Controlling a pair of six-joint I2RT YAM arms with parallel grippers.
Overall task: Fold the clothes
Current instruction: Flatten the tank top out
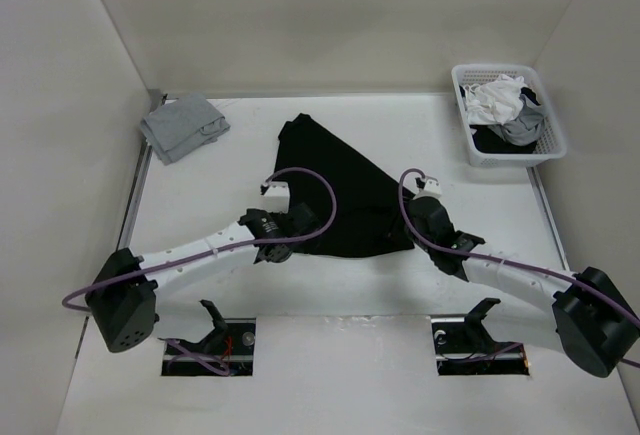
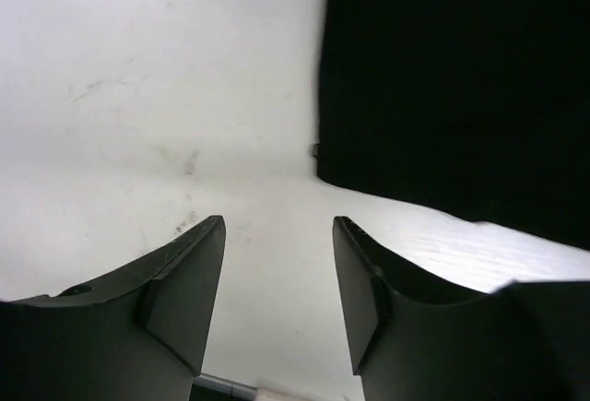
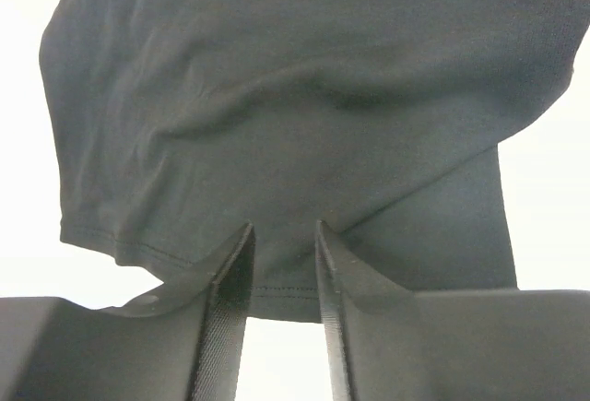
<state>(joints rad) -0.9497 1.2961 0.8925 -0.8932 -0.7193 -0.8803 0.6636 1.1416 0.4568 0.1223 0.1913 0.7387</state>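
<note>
- Your left hand (image 2: 278, 235) stands partly open, holding nothing, over bare desk (image 2: 138, 97).
- Your right hand (image 3: 281, 235) is partly open over the black shirt (image 3: 277, 97) hem.
- The black shirt lies mid-frame in the top view, between both hands.

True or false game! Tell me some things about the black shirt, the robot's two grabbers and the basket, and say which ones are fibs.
1. The black shirt lies on the white table. True.
2. The left gripper is squeezing the shirt. False: its fingers are open over bare table, with the shirt off to one side.
3. The basket is empty. False: it holds white, grey and dark laundry.
4. A folded grey garment lies near the far left corner of the table. True.
5. The right gripper is at the shirt's hem. True.
</note>
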